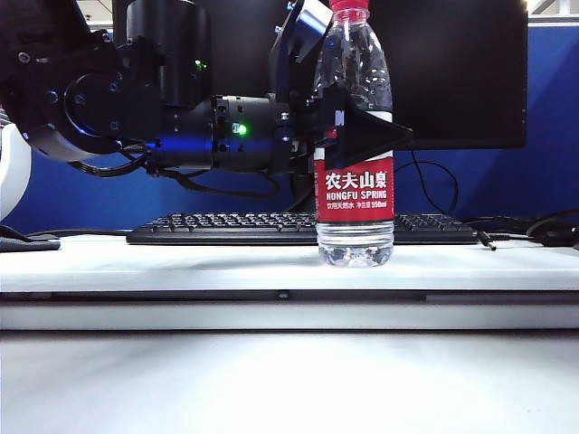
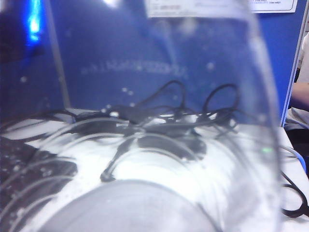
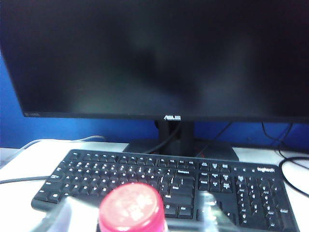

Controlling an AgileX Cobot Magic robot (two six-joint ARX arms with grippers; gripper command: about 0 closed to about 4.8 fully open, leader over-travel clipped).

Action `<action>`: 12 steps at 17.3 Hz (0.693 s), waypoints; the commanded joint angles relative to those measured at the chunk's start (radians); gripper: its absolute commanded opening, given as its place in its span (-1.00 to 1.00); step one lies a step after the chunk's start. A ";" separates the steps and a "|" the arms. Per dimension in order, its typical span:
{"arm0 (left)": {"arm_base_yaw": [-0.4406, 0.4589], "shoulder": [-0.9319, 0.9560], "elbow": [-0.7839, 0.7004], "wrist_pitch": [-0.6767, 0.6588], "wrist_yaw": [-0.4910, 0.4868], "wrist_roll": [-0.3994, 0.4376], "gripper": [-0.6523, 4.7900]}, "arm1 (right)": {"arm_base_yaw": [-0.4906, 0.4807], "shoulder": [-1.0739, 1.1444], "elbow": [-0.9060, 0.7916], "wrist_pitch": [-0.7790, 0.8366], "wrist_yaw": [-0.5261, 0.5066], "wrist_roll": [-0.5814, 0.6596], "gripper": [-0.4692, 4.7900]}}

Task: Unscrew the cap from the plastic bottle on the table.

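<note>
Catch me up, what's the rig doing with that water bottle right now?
The left gripper comes in from the left of the exterior view and clamps the plastic bottle around its middle, holding it upright on the table in front of the keyboard. The cap is still on. The right wrist view looks down on it from just above, facing the monitor, and the right gripper's fingertips are in view on both sides of the cap. No unscrewing grip on the cap yet.
</note>
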 commanded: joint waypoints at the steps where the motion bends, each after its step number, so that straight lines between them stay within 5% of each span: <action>1: -0.001 0.004 -0.002 -0.034 -0.001 0.007 0.32 | -0.009 0.010 0.005 0.014 -0.006 0.018 0.20; 12: -0.001 0.004 -0.002 -0.035 0.000 0.007 0.32 | -0.045 0.031 0.006 0.012 -0.090 0.081 -0.23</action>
